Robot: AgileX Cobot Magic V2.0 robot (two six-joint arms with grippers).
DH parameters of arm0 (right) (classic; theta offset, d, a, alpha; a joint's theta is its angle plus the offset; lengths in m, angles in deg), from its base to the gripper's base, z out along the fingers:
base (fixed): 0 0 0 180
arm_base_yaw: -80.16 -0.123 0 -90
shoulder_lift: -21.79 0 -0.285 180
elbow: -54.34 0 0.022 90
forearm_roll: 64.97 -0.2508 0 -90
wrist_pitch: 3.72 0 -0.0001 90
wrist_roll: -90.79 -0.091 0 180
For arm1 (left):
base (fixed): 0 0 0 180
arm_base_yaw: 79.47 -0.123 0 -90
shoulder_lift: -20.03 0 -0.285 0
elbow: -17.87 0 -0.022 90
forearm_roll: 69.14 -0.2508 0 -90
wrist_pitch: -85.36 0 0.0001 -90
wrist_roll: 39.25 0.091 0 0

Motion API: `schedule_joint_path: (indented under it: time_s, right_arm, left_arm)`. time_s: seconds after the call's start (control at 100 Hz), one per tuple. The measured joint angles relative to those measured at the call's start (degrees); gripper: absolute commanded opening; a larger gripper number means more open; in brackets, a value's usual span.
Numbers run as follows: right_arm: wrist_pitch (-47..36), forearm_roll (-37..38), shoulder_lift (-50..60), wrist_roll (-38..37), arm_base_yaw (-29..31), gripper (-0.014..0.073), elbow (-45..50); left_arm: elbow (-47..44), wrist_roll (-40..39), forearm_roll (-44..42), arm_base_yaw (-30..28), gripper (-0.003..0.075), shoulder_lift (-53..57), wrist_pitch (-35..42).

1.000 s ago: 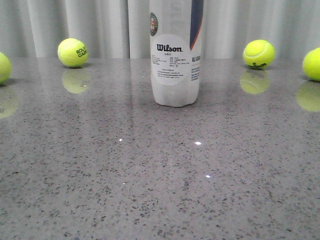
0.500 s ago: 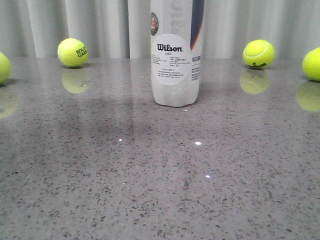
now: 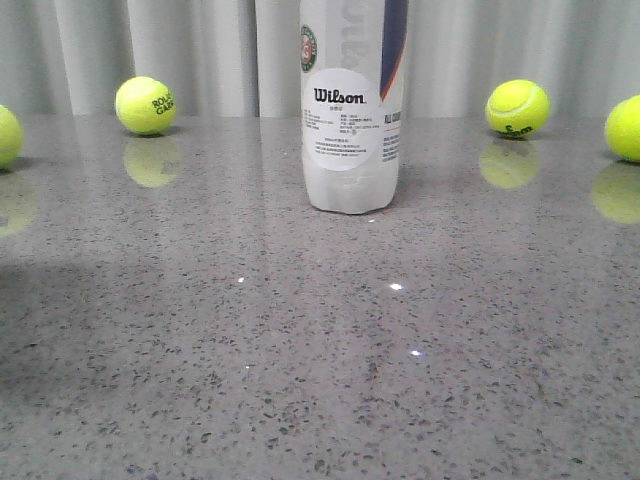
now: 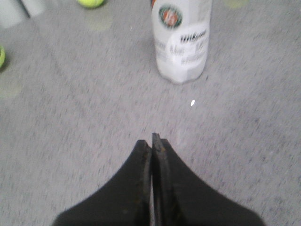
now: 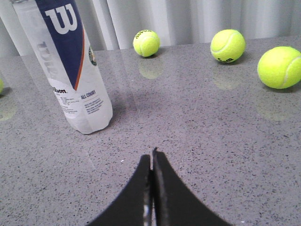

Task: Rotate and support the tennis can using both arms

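Tennis can [image 5: 70, 70]: translucent white body, navy panel with orange edge and white "W", round white label with black "Wilson" print. Tennis balls [image 3: 146, 105]: yellow-green with dark lettering. Table [image 3: 320, 380]: grey, black-speckled, glossy. Both grippers [image 5: 151, 157]: matte black. Curtain [image 3: 200, 50] at 12 o'clock: pale grey.

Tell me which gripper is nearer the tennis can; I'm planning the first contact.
Left, though only slightly. The left gripper faces the tennis can nearly head-on; the right gripper sits off toward its side. Both are shut and apart from it.
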Motion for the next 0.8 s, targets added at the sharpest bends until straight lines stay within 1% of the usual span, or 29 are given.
schedule_joint_path:
  time_s: [0.18, 0.32, 0.42, 0.54, 0.7, 0.8]
  right_arm:
    - [0.0, 0.0, 0.0, 0.0, 0.0, -0.0069, 0.0]
    - [0.0, 0.0, 0.0, 0.0, 0.0, -0.0069, 0.0]
    - [0.0, 0.0, 0.0, 0.0, 0.0, -0.0069, 0.0]
    - [0.0, 0.0, 0.0, 0.0, 0.0, -0.0069, 0.0]
    - [0.0, 0.0, 0.0, 0.0, 0.0, -0.0069, 0.0]
    - [0.0, 0.0, 0.0, 0.0, 0.0, -0.0069, 0.0]
  left_arm:
    - [-6.6, 0.0, -0.3, -4.2, -0.0019, 7.7, 1.7]
    - [-11.1, 0.0, -2.4, -7.3, -0.0019, 14.5, 3.3]
    - [-14.0, -0.4, -3.9, -12.0, -0.0019, 19.4, 4.8]
    - [-18.7, -4.0, -6.4, -18.2, -0.0019, 25.2, 8.2]
    - [-26.3, -5.5, -7.2, -26.1, -0.0019, 32.6, 14.9]
    - [-32.5, -7.3, -6.7, -29.9, -0.0019, 37.1, 18.9]
